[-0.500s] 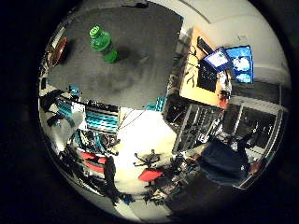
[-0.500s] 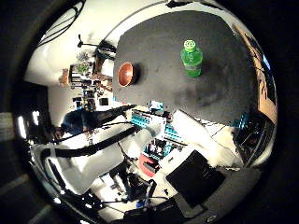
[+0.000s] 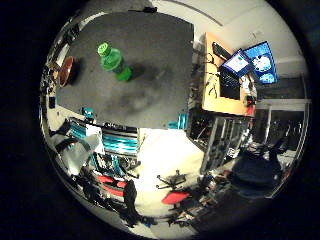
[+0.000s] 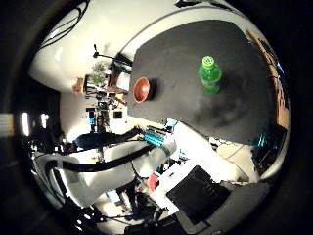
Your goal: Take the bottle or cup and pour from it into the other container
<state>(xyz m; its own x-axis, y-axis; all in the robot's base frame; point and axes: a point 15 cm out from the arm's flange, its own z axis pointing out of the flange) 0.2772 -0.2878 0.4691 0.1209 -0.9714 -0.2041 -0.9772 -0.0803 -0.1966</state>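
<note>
A green bottle (image 4: 209, 73) with a green cap stands upright on the dark grey table (image 4: 181, 49). A reddish-brown bowl (image 4: 143, 89) sits on the same table near its edge, away from the bottle. The little finger side palm view shows the bottle (image 3: 113, 61) and the bowl (image 3: 66, 70) too. My right hand (image 3: 108, 141) is high above the table's near edge, far from both. It holds nothing.
An orange desk with monitors (image 3: 245, 65) stands beside the table. Red office chairs (image 3: 175, 195) stand on the floor below. A potted plant (image 4: 98, 73) and clutter lie beyond the bowl's side of the table.
The whole picture has shifted in each view, so the camera has moved. The bowl still shows in the little finger side view. Bottle and bowl stand as before.
</note>
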